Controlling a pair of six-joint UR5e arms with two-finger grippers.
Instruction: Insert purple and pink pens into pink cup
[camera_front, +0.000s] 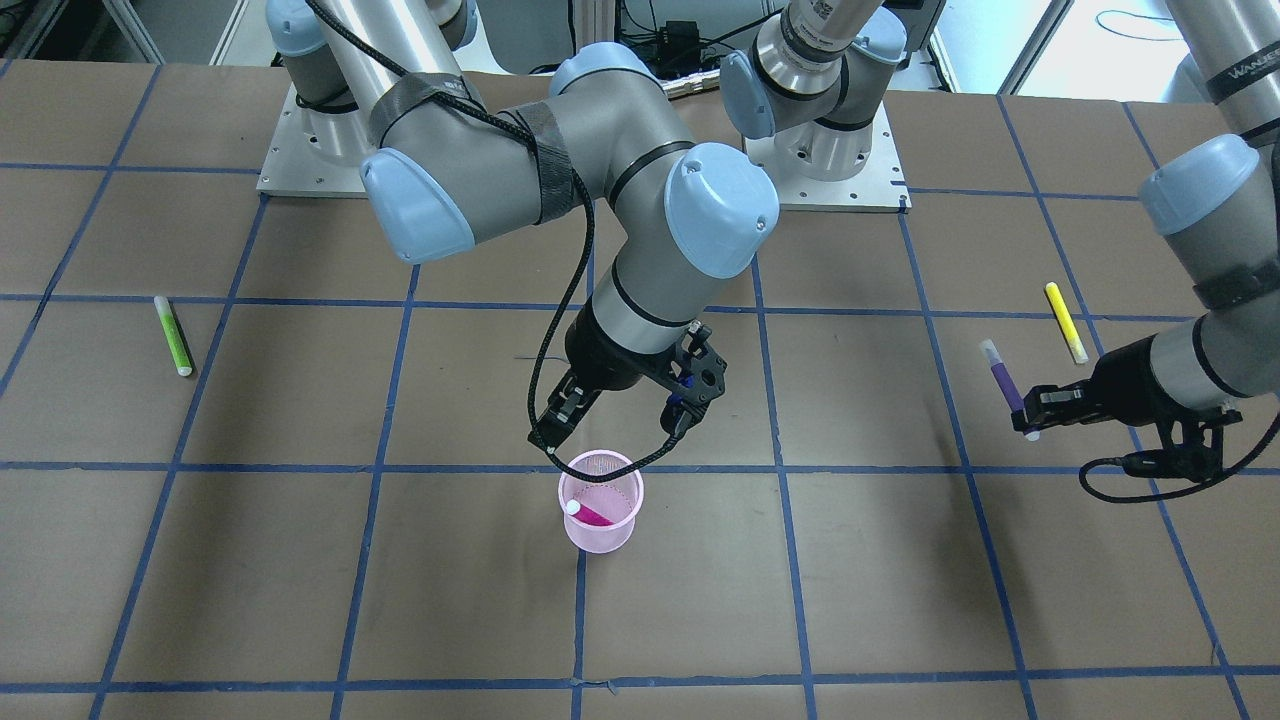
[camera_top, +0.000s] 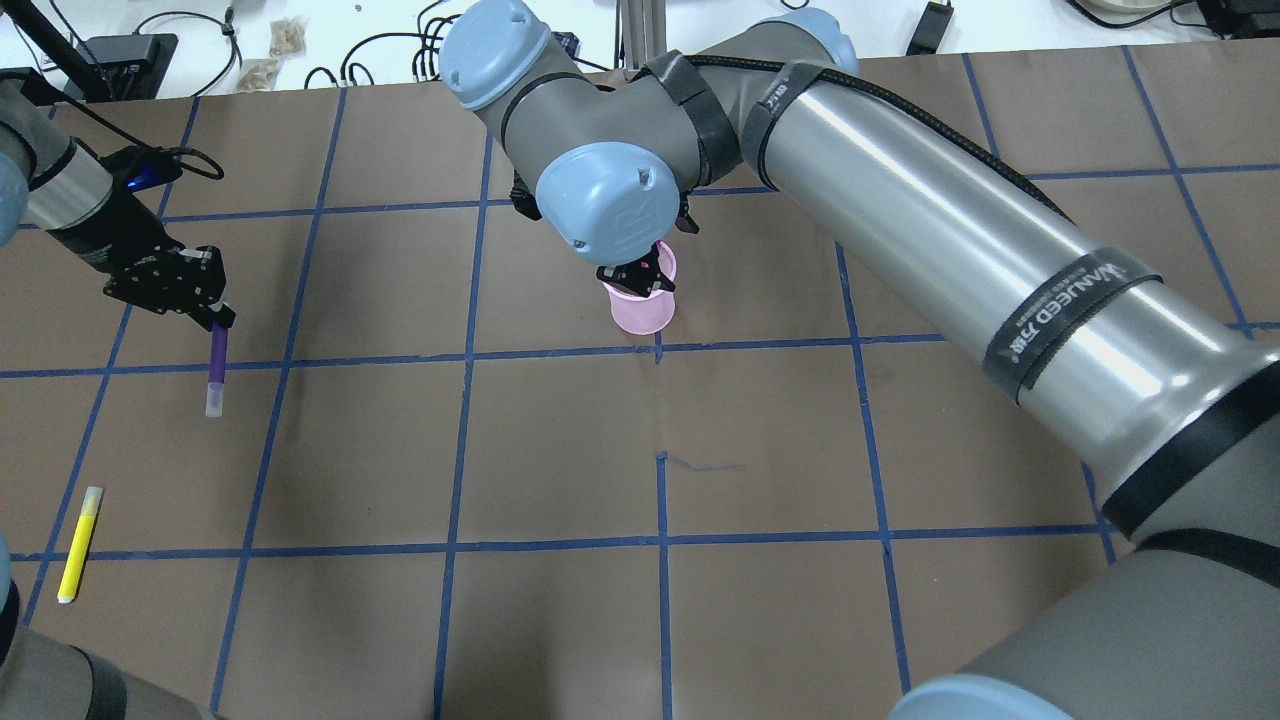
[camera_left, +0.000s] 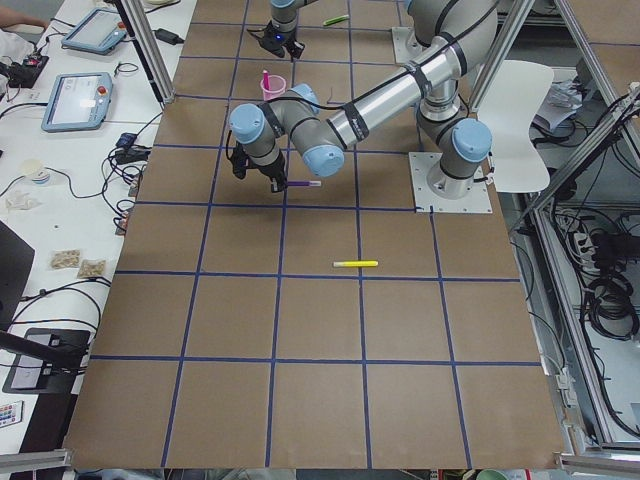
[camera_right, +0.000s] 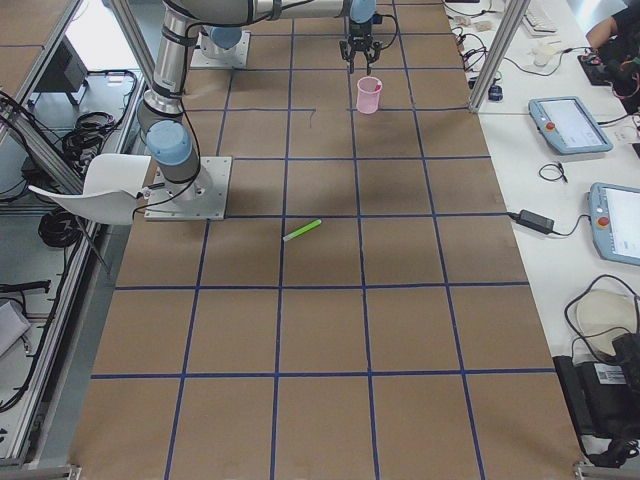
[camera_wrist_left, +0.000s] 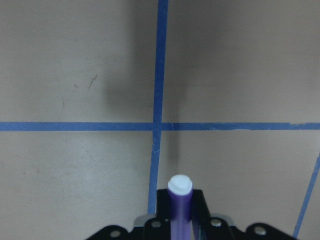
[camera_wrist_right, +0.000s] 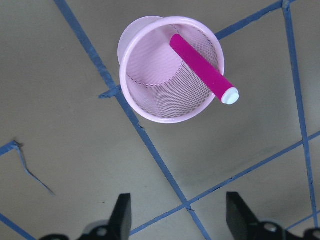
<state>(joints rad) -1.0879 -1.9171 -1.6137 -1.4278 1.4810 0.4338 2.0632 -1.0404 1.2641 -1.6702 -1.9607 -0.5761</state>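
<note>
Overhead exterior: purple pen (camera_top: 215, 372) juts from left end effector (camera_top: 221, 318).

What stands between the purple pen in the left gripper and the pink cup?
The open right gripper hangs just above the pink cup, crowding its mouth, and the pink pen leans inside. Nothing visible lies on the table between the purple pen and the cup.

I read the counter (camera_front: 300, 560) as matt brown paper gridded with blue tape (camera_front: 250, 467). Pink cup (camera_wrist_right: 170, 95): fine mesh wall, smooth rim. Pink pen (camera_wrist_right: 200, 70) and purple pen (camera_top: 216, 365): smooth plastic barrels, white caps. Right arm link (camera_top: 900, 220): satin metal, glossy sheen; joint caps (camera_front: 720, 210) smooth blue plastic; cable (camera_top: 930, 138) in black braided sleeve.
</note>
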